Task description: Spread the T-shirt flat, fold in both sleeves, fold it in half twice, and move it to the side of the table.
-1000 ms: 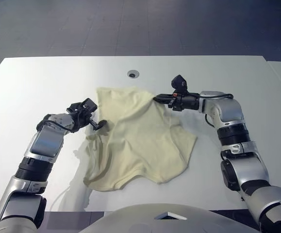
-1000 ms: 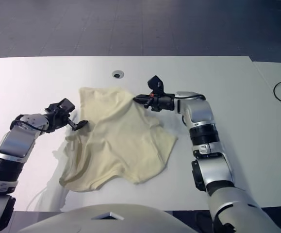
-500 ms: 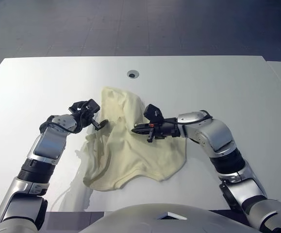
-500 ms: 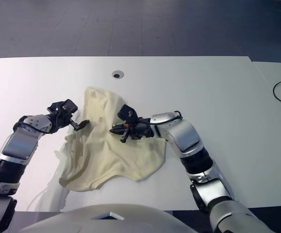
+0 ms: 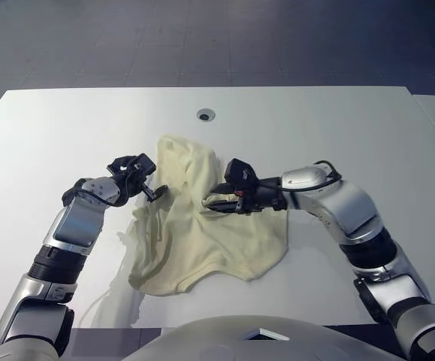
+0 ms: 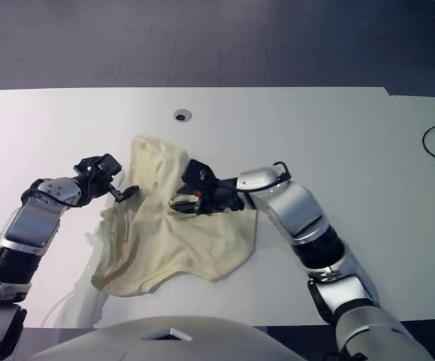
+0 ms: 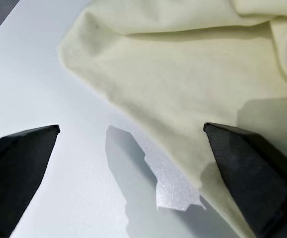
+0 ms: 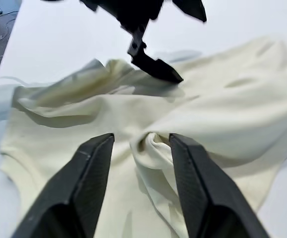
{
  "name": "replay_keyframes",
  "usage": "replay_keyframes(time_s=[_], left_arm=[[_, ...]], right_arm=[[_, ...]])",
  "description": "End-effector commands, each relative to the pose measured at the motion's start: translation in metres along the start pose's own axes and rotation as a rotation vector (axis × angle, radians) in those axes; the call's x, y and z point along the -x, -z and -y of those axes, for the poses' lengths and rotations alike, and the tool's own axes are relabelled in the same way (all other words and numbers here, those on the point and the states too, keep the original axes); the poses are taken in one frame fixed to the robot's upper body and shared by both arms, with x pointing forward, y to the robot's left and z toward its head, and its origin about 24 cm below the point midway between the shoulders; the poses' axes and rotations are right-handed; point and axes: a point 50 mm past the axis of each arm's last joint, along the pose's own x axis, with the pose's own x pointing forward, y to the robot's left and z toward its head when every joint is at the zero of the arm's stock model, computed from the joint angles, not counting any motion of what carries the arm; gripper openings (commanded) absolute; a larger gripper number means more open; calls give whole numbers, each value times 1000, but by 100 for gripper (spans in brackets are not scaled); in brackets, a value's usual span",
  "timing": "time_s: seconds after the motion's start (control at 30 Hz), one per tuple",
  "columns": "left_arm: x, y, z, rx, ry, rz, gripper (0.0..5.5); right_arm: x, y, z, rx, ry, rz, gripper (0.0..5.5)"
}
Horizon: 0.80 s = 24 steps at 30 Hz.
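Right claw (image 5: 212, 204) has dragged the T-shirt (image 5: 228, 242) far right corner inward over its middle; fingers now parted around a bunched fold. Left claw (image 5: 154, 192) wide, unmoved at left edge. Shirt crumpled mid-tabletop (image 5: 67, 128).

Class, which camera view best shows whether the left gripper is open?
Left wrist view: the left gripper is wide open, table between its fingers, one over the T-shirt edge. Both eye views show it small beside the T-shirt; right wrist view, beyond the cloth.
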Motion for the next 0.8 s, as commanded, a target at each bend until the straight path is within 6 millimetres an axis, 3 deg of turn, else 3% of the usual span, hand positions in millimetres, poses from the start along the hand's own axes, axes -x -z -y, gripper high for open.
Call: replay_keyframes(time_s=[0.03,0.13,0.23,0.43,0.57,0.8], left_arm=[[-5,22,17,46,51,-99,540],[-5,22,18,50,50,-97,540],[-6,21,18,50,52,-95,540],[-7,19,18,44,54,-89,540],[-8,18,20,43,57,-86,540],[-9,17,21,41,59,-82,540]], right_arm=[[24,-24,28,65,155,41,287],[29,-23,59,73,299,27,336],[19,-10,76,60,319,-13,382],[-5,16,87,70,268,-115,481],[-13,23,90,98,243,-161,538],[-17,28,98,168,228,-245,538]])
